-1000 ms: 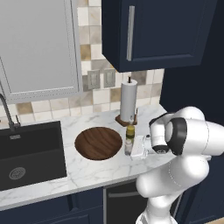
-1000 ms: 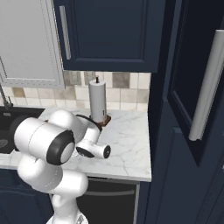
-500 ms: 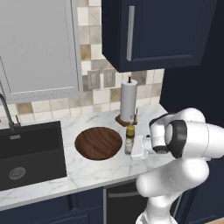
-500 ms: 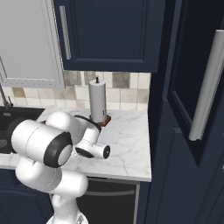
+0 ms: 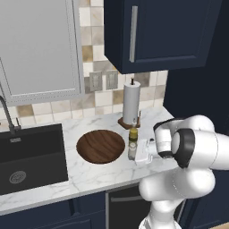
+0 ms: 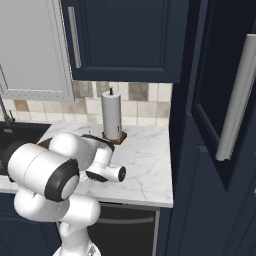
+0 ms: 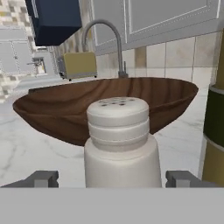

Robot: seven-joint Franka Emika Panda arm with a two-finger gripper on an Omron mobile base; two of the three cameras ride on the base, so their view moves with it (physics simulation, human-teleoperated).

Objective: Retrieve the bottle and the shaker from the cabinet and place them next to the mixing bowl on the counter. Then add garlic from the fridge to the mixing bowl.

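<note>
Nearest you in the hand view stands the shaker [image 7: 120, 144], pale grey-white, upright on the counter [image 7: 26, 148], its perforated cap level. The gripper [image 7: 112, 179] straddles it: you can see one dark fingertip on each side of the shaker's body, both clear of it with marble showing in the gaps, so the pincer stands wide open and has hold of nothing.

Take the mixing bowl [image 5: 100, 146] as your landmark. From the left base view the shaker [image 5: 132, 152] sits just beside the bowl's right rim, and the olive-yellow bottle [image 5: 133, 135] stands upright just behind the shaker, also close to the bowl's right rim. In the hand view the bottle [image 7: 214, 131] runs up the right edge, its dark band showing, and the brown wooden bowl [image 7: 105, 105] rises directly behind the shaker.

The counter [image 5: 89, 172] is white marble with faint grey veins. Left of the bowl a black sink [image 5: 29, 156] is set into it, with a curved faucet [image 7: 105, 41] at its back. Behind the bowl and to its right a white paper-towel roll [image 5: 132, 103] stands on a dark wooden base against the wall.

Farther back, the wall is tiled in beige, cream and brown squares [image 5: 94, 53], with a pair of outlets [image 5: 102, 81] above the bowl. A navy wall cabinet [image 5: 165, 33] with a long metal handle hangs above the towel roll, and a pale grey cabinet [image 5: 38, 44] hangs above the sink. Beyond the bowl in the hand view you can make out a yellow toaster [image 7: 79, 64].
</note>
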